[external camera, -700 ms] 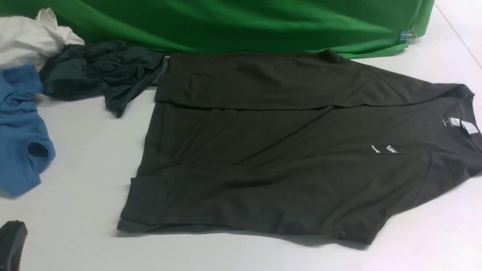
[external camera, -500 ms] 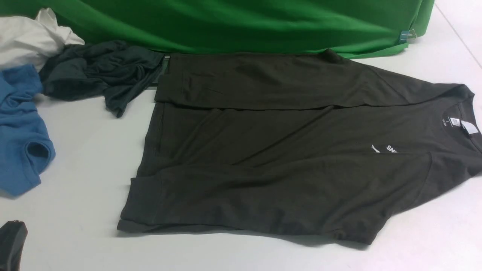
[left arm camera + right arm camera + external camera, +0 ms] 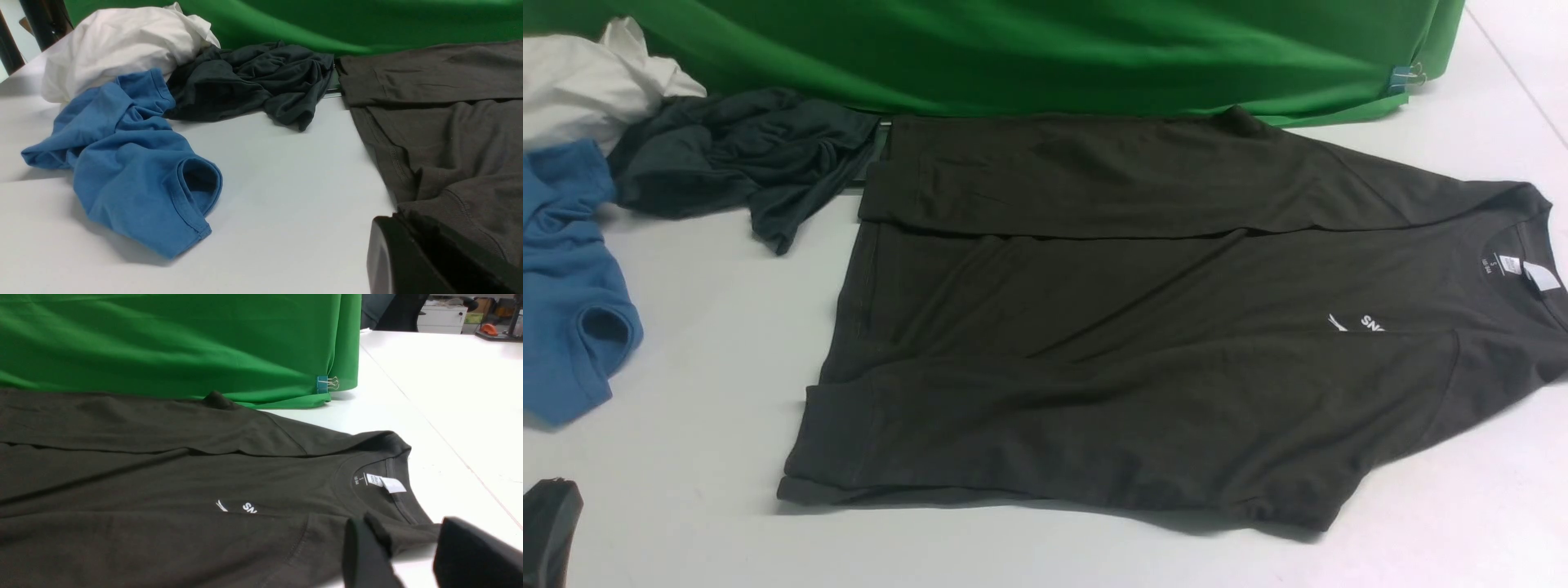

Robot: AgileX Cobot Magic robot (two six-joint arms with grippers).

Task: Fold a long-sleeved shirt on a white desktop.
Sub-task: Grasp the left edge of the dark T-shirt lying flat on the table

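You had the white bench (image 3: 703, 327) carrying four garments. The long-sleeved shirt (image 3: 1111, 351) lay flat across its middle, collar toward the right edge and hem toward the left, with a sleeve folded lengthwise along its far side. Toward the far left corner sat a crumpled dark teal-grey garment (image 3: 735, 159), right up against the shirt's far hem corner. A blue garment (image 3: 568, 294) lay beside it at the left edge, and a white garment (image 3: 588, 82) behind both. A green cloth (image 3: 1045, 49) hung along the far side, its hem resting on the bench.
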